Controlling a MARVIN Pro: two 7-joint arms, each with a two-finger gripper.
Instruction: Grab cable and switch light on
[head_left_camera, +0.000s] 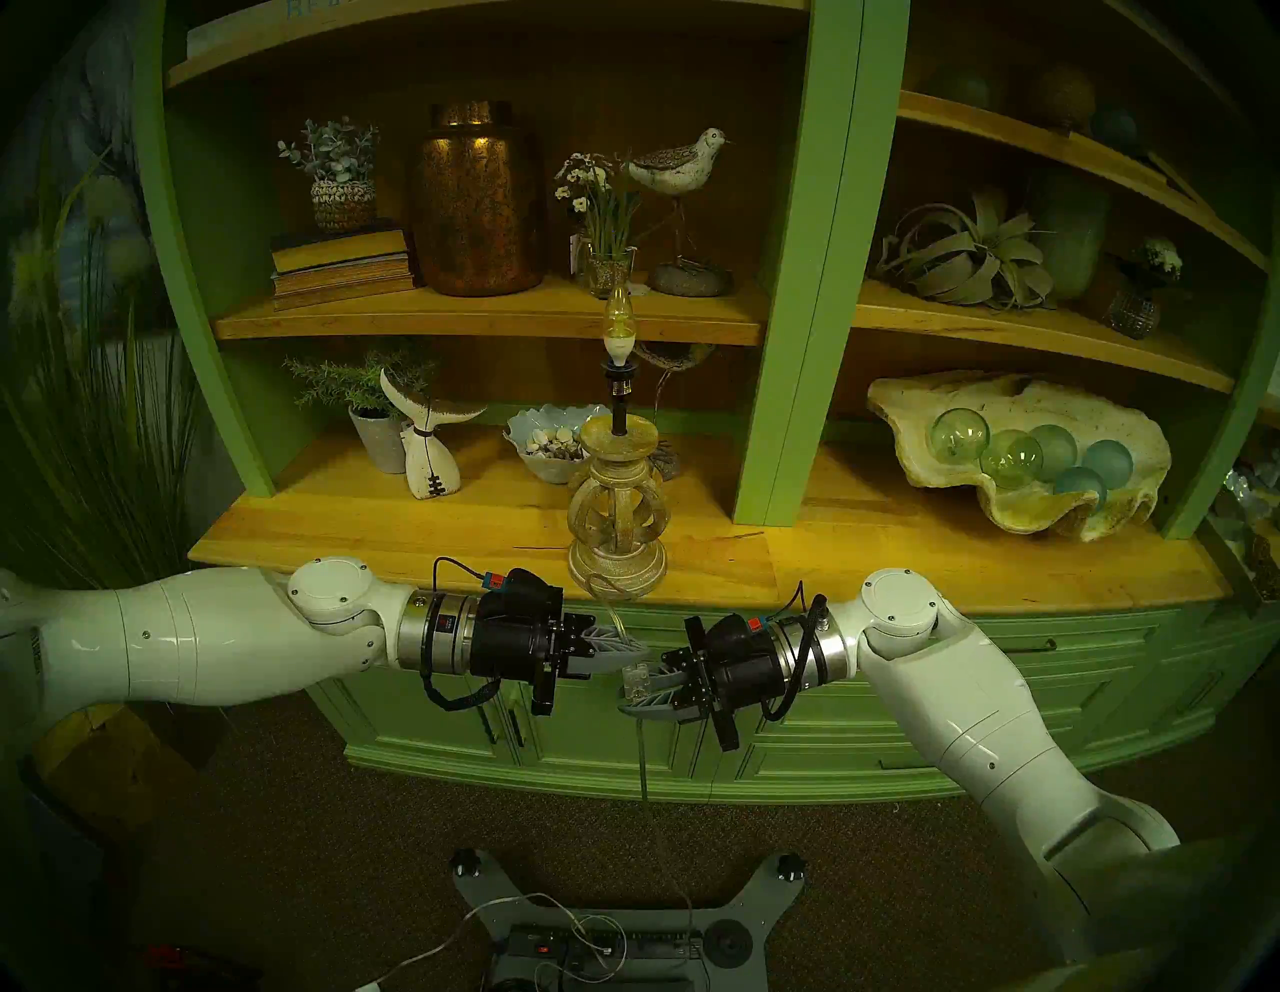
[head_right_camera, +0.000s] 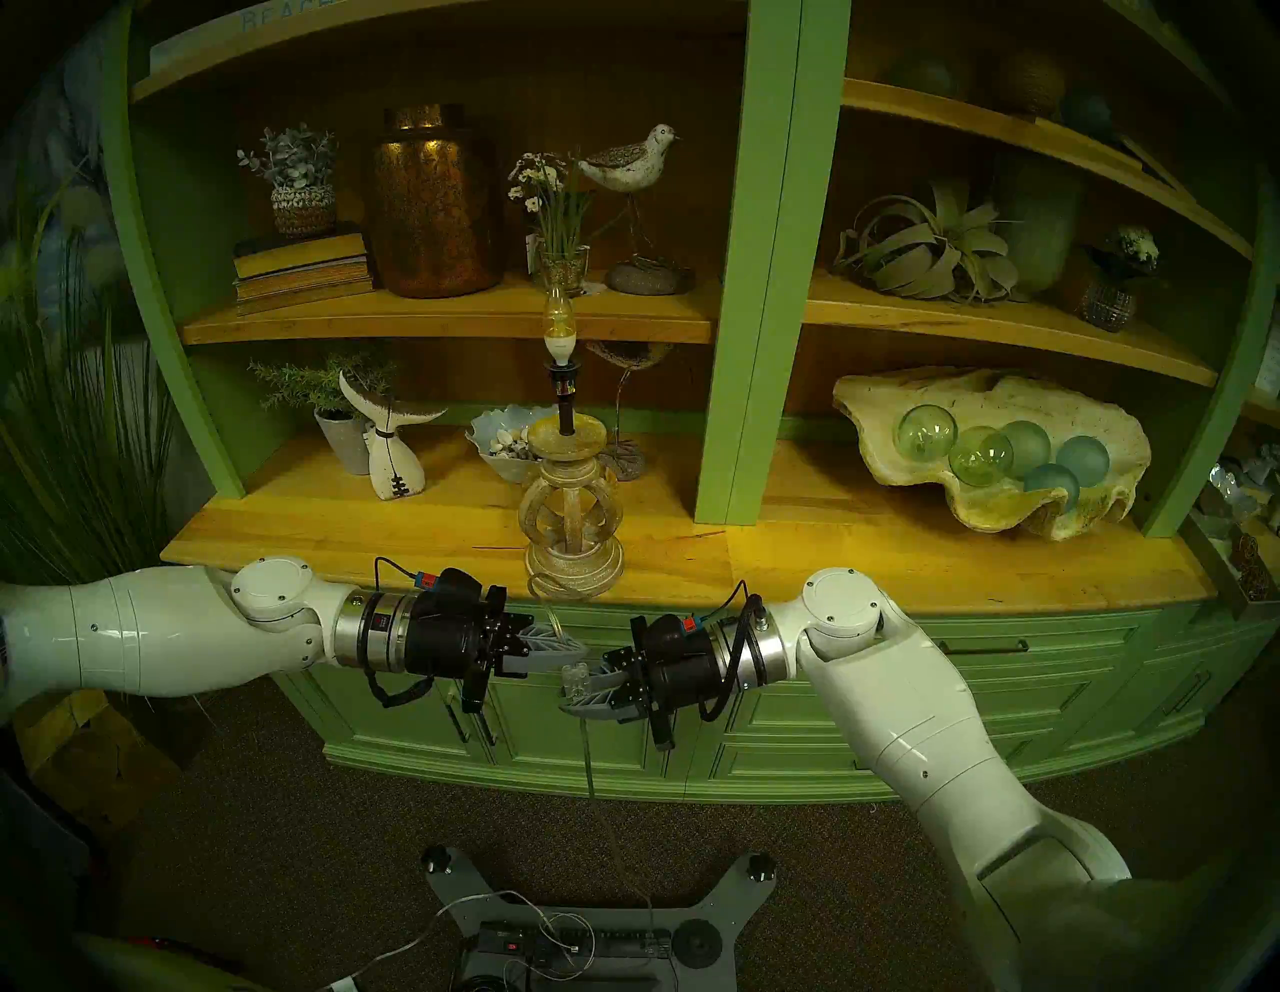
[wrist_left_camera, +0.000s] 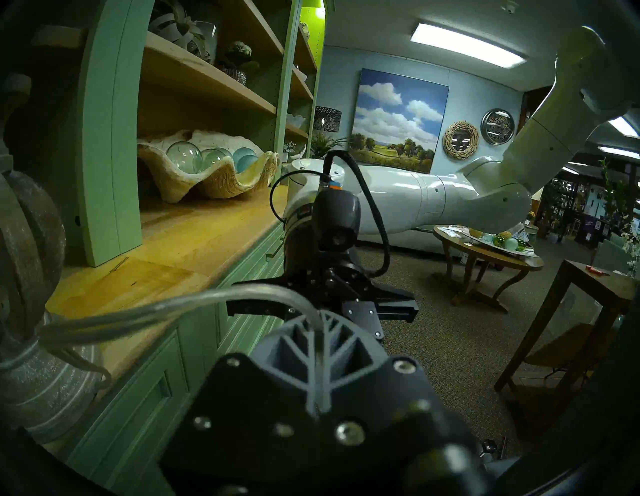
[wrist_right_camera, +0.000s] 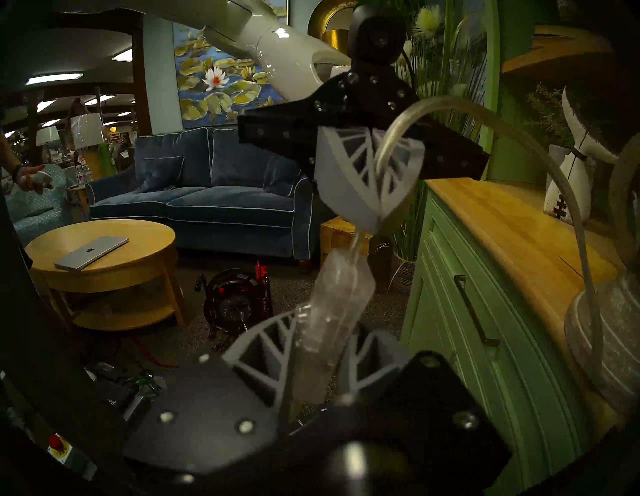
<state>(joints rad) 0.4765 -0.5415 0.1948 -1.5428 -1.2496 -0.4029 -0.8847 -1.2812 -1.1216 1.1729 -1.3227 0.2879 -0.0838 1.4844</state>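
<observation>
Cabinet (head_left_camera: 900, 575): green, wooden top; the light (head_left_camera: 618, 443) stands at its front edge, bulb (head_left_camera: 615, 322) unlit. The cable (wrist_left_camera: 145, 311) leaves the lamp foot at 6 o'clock, arches over the edge and hangs to the floor; clear, thin, limp, probably light and slippery, so best gripped at the rigid switch (wrist_right_camera: 337, 304). Left gripper (head_left_camera: 634, 648), at 7 o'clock of the lamp foot: jaws closed on the cable above the switch. Right gripper (head_left_camera: 641, 689), at 5 o'clock: jaws clamped across the small, hard plastic switch.
</observation>
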